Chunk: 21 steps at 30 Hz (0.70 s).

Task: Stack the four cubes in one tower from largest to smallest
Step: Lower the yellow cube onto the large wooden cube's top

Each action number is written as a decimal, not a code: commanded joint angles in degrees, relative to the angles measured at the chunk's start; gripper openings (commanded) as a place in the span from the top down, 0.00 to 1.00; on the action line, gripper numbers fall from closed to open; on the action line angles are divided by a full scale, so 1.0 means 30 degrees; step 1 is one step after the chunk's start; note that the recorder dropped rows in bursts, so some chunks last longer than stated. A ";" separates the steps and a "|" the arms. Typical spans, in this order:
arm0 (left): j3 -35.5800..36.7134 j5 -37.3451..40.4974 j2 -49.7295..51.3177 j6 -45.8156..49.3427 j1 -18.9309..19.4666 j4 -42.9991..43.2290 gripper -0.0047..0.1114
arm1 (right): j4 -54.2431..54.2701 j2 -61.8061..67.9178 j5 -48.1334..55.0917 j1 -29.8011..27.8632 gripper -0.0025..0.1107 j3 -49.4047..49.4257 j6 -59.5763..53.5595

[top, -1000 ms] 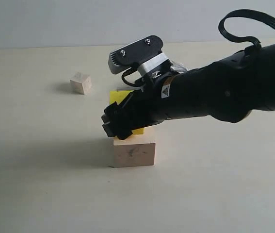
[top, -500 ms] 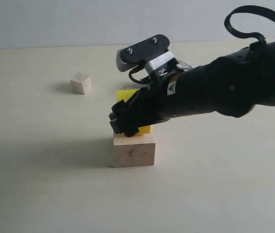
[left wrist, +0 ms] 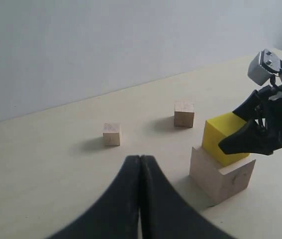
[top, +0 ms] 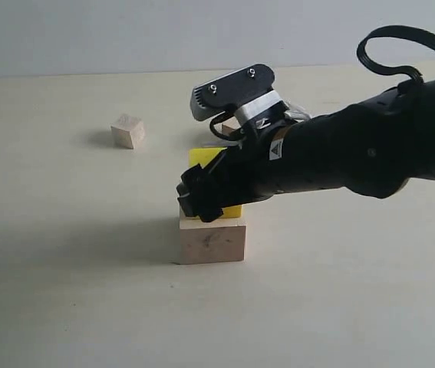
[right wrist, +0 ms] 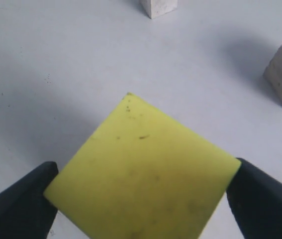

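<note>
Jaws of my right gripper point(right wrist: 141, 174) stood wide, pinching yellow cube point(left wrist: 220, 134) by opposite sides atop large wood cube point(top: 211, 241); left gripper point(left wrist: 140, 162) pressed together.

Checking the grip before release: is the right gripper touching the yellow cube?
Touching. The right wrist view shows both fingertips of the right gripper pressed against opposite sides of the yellow cube, no gap.

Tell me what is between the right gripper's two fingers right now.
The yellow cube, with one of the right gripper's fingers on either side of it. The right wrist view shows this most plainly.
</note>
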 commanded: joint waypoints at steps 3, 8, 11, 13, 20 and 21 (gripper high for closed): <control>0.0034 -0.0327 -0.0061 0.0087 0.0039 -0.0071 0.96 | 0.0043 -0.0875 0.0092 -0.0107 0.98 0.0008 0.0172; 0.0034 -0.0407 -0.0042 0.0087 0.0039 -0.0071 0.96 | 0.0043 -0.0679 0.0169 -0.0107 0.98 0.0008 0.0172; 0.0034 -0.0405 -0.0042 0.0087 0.0039 -0.0126 0.96 | 0.0043 -0.0485 0.0017 -0.0107 0.98 0.0008 0.0172; 0.0034 -0.0405 -0.0042 0.0053 0.0039 -0.0121 0.96 | 0.0008 -0.0331 0.0254 -0.0107 0.98 -0.0112 0.0135; 0.0034 -0.0405 -0.0042 0.0053 0.0039 -0.0121 0.96 | -0.0085 0.0191 0.0608 0.0247 0.98 -0.0344 0.0155; 0.0034 -0.0405 -0.0042 0.0053 0.0039 -0.0121 0.96 | -0.0085 0.0276 0.0546 0.0247 0.98 -0.0344 0.0155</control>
